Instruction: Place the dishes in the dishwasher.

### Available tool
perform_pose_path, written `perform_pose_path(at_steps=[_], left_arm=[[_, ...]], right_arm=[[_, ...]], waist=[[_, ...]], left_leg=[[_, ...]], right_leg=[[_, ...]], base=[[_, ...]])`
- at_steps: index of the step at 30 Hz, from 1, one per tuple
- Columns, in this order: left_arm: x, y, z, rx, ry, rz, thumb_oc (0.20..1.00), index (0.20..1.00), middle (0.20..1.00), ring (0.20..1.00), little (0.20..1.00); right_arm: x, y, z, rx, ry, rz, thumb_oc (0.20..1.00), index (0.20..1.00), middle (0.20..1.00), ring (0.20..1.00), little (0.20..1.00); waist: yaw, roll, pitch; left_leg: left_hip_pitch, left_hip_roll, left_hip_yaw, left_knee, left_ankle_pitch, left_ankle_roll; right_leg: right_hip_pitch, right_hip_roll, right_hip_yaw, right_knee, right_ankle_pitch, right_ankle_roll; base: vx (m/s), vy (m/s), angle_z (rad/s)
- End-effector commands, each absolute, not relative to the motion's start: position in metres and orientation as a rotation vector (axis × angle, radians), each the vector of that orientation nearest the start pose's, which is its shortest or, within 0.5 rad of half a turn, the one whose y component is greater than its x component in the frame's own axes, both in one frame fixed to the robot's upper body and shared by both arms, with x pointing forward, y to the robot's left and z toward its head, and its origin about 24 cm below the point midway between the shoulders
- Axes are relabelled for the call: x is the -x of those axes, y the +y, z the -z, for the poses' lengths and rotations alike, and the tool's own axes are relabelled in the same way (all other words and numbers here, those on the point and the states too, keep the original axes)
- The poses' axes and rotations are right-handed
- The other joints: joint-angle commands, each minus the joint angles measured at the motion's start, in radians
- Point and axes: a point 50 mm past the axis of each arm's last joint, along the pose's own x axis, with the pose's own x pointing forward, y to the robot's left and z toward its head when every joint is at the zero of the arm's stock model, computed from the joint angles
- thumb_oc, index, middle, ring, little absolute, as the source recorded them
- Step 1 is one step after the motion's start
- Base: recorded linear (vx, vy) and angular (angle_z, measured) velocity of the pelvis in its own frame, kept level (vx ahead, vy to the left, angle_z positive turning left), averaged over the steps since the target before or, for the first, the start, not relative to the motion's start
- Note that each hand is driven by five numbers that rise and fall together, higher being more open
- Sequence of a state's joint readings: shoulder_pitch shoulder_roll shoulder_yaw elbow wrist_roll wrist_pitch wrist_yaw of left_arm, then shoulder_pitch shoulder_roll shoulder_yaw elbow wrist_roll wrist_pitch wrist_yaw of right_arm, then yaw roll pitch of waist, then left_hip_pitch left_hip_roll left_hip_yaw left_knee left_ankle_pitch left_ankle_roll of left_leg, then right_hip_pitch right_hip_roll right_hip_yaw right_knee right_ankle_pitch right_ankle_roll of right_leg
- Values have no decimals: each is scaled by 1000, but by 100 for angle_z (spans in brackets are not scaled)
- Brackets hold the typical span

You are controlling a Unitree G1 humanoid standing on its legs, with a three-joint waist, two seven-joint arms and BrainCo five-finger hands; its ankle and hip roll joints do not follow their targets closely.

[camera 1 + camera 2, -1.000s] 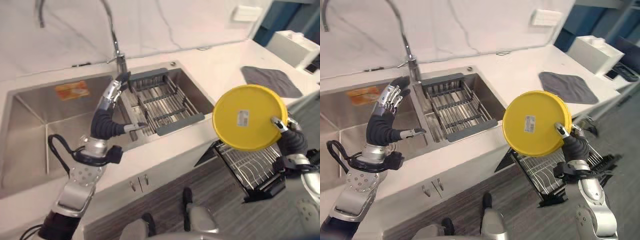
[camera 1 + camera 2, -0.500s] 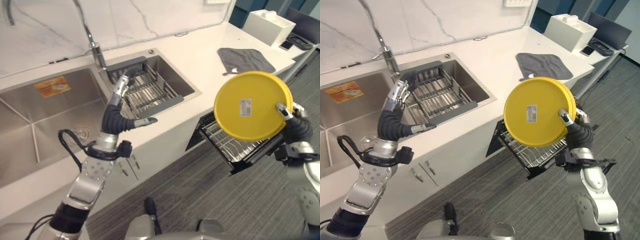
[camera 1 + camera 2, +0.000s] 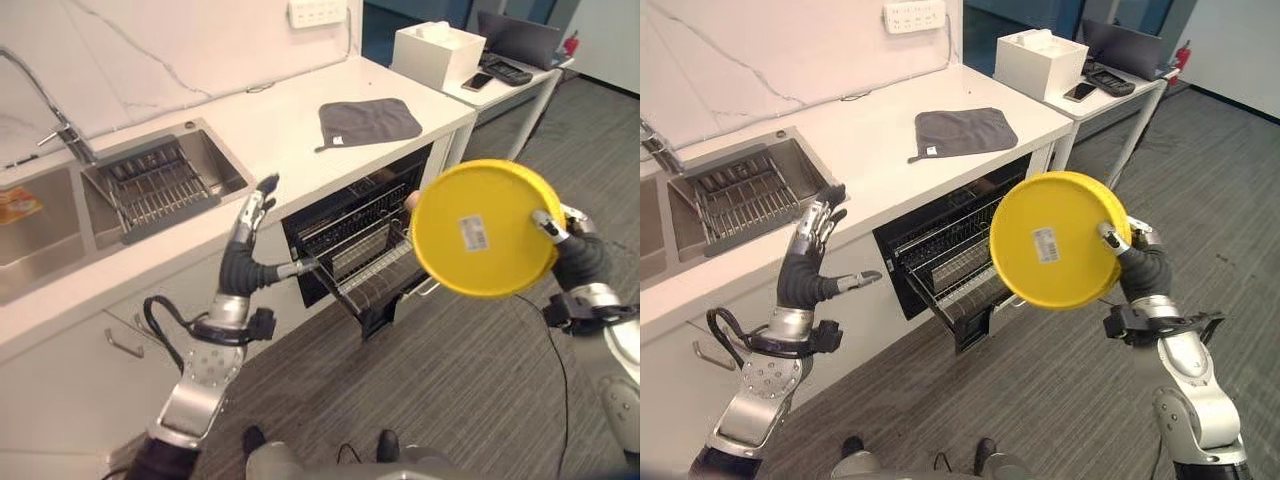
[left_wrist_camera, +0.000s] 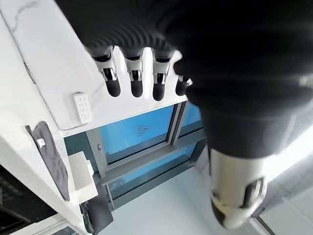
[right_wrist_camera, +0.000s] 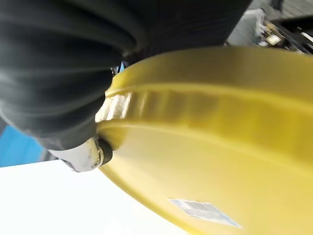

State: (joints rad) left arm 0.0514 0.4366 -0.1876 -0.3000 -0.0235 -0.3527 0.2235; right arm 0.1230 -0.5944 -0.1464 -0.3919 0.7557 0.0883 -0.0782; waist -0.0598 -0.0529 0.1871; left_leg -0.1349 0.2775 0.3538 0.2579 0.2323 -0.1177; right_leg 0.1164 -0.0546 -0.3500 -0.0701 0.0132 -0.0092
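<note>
Right hand [image 3: 1137, 262]: raised at the right, nearest the camera, fingers and thumb pinching the right rim of the yellow plate [image 3: 1055, 240].
Yellow plate: held upright in the air, its underside with a small white sticker facing the camera; it sits in front of and above the pulled-out rack, not touching it.
Left hand [image 3: 247, 250]: lifted in front of the counter edge, fingers straight and spread, thumb out to the side, holding nothing; in the left wrist view the fingers [image 4: 133, 81] stand in a straight row.
Dishwasher [image 3: 345, 215]: set under the counter, its dark opening showing, with the wire rack [image 3: 365, 265] drawn out toward the floor; the thumb tip lies near the rack's left edge.
Counter [image 3: 880, 150]: white, running from the sink to the right end.
Grey cloth [image 3: 965, 130]: lying flat on the counter above the dishwasher.
Sink [image 3: 150, 180]: to the left, with a grey-framed wire drainer in it and the tap [image 3: 65, 135] behind.
White box [image 3: 1040, 60]: at the far right end of the counter.
Wall socket [image 3: 317, 11]: on the marble wall behind.
</note>
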Motion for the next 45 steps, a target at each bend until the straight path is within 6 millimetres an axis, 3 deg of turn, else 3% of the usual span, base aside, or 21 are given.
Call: perform_pose_path(at_steps=[1,4,6,8,12,15,17,18,20,21,24,26,29,30,31,32,36,37,38,41,45], left_arm=[[-222,176,-168,-305,-753,103,1000,1000,1000,1000,1000],[-225,172,-169,-316,-749,119,1000,1000,1000,1000,1000],[-228,170,-169,-343,-744,112,1000,1000,1000,1000,1000],[-228,173,-171,-360,-749,112,1000,1000,1000,1000,1000],[-227,173,-170,-392,-752,154,1000,1000,1000,1000,1000],[-228,173,-171,-410,-747,166,1000,1000,1000,1000,1000],[-229,173,-170,-442,-741,168,1000,1000,1000,1000,1000],[-230,176,-173,-450,-745,160,1000,1000,1000,1000,1000],[-229,176,-174,-457,-753,156,1000,1000,1000,1000,1000],[-227,174,-172,-481,-761,153,1000,1000,1000,1000,1000],[-224,173,-172,-516,-763,168,1000,1000,1000,1000,1000],[-221,176,-172,-520,-768,163,1000,1000,1000,1000,1000],[-220,179,-169,-501,-751,124,1000,1000,1000,1000,1000],[-220,180,-168,-468,-736,112,1000,1000,1000,1000,1000],[-218,178,-165,-457,-729,121,1000,1000,1000,1000,1000],[-216,173,-160,-445,-722,134,1000,1000,1000,1000,1000],[-216,173,-159,-442,-719,136,1000,1000,1000,1000,1000],[-217,173,-154,-432,-709,137,1000,1000,1000,1000,1000],[-219,170,-154,-414,-721,144,1000,1000,1000,1000,1000],[-224,168,-150,-434,-701,132,1000,1000,1000,1000,1000],[-225,177,-143,-448,-649,103,1000,1000,1000,1000,1000]], right_arm=[[-237,-234,-187,-108,-456,-73,200,200,200,200,200],[-238,-227,-183,-106,-465,-71,200,200,200,200,200],[-239,-225,-182,-101,-463,-84,200,200,200,200,200],[-237,-227,-181,-102,-471,-82,200,200,200,200,200],[-233,-222,-176,-121,-487,-78,200,200,200,200,200],[-232,-219,-174,-114,-490,-104,200,200,200,200,200],[-233,-222,-174,-122,-484,-103,200,200,200,200,200],[-233,-225,-175,-126,-486,-113,200,200,200,200,200],[-231,-225,-177,-129,-498,-124,200,200,200,200,200],[-228,-223,-177,-140,-506,-135,200,200,200,200,200],[-222,-223,-178,-161,-505,-137,200,200,200,200,200],[-221,-226,-181,-165,-515,-139,200,200,200,200,200],[-230,-221,-189,-162,-510,-156,200,200,200,200,200],[-233,-218,-191,-143,-512,-165,200,200,200,200,200],[-233,-215,-192,-122,-519,-169,200,200,200,200,200],[-231,-217,-191,-105,-521,-157,200,200,200,200,200],[-231,-218,-191,-99,-520,-153,200,200,200,200,200],[-233,-222,-191,-81,-519,-132,200,200,200,200,200],[-233,-221,-191,-68,-544,-105,200,200,200,200,200],[-233,-219,-191,-22,-560,-94,200,200,200,200,200],[-228,-224,-191,87,-566,-51,200,200,200,200,200]], waist=[[9,2,4],[16,4,5],[34,1,6],[45,-3,4],[66,-6,16],[64,8,23],[60,1,22],[56,-19,20],[47,-29,17],[32,-38,14],[4,-45,2],[7,-44,-3],[15,-36,-17],[17,-29,-20],[19,-20,-19],[16,-24,-14],[13,-23,-15],[13,-14,-14],[6,6,-12],[0,18,-19],[-3,24,-39]], left_leg=[[164,-76,17,-139,-219,8],[168,-101,36,-183,-222,24],[194,-144,-31,-204,-247,43],[201,-158,-54,-212,-253,60],[217,-194,-107,-235,-268,104],[231,-197,-148,-242,-283,125],[245,-202,-165,-256,-287,124],[254,-198,-187,-258,-293,107],[256,-187,-195,-254,-302,90],[263,-175,-209,-244,-319,77],[272,-138,-256,-228,-334,69],[278,-105,-270,-224,-330,57],[297,-39,-246,-230,-302,19],[291,-17,-231,-221,-268,7],[257,21,-208,-176,-179,-13],[214,34,-195,-88,-171,-18],[200,30,-195,-72,-181,-16],[187,-14,-179,-104,-208,-8],[190,-55,-143,-233,-200,-8],[226,-70,-191,-325,-177,-4],[238,-76,-175,-345,-192,-3]], right_leg=[[41,-94,67,-11,17,117],[49,-98,42,8,3,122],[57,-111,43,47,-20,136],[36,-134,43,120,-28,153],[-42,-201,34,400,67,178],[-110,-199,79,556,70,164],[-127,-200,92,517,79,161],[-124,-211,107,327,76,165],[-105,-226,116,171,97,181],[-104,-238,169,81,160,204],[-130,-226,293,63,168,214],[-122,-206,286,69,127,217],[-91,-149,270,26,93,191],[-83,-128,269,26,82,171],[-68,-96,260,18,72,143],[-43,-77,244,1,59,117],[-41,-76,237,-3,60,113],[-34,-69,221,-10,53,109],[-33,-70,199,-14,47,120],[-32,-81,212,-17,48,125],[-23,-107,180,-17,47,148]], base=[[118,50,7],[113,130,40],[196,267,15],[154,252,6],[194,317,24],[189,179,28],[235,-113,33],[288,-292,36],[297,-387,31],[321,-460,38],[299,-564,62],[196,-540,50],[154,-552,17],[124,-491,-27],[161,-576,-23],[115,-429,-21],[26,-89,-2],[17,-45,-7],[10,62,2],[-22,168,30],[-2,163,0]])
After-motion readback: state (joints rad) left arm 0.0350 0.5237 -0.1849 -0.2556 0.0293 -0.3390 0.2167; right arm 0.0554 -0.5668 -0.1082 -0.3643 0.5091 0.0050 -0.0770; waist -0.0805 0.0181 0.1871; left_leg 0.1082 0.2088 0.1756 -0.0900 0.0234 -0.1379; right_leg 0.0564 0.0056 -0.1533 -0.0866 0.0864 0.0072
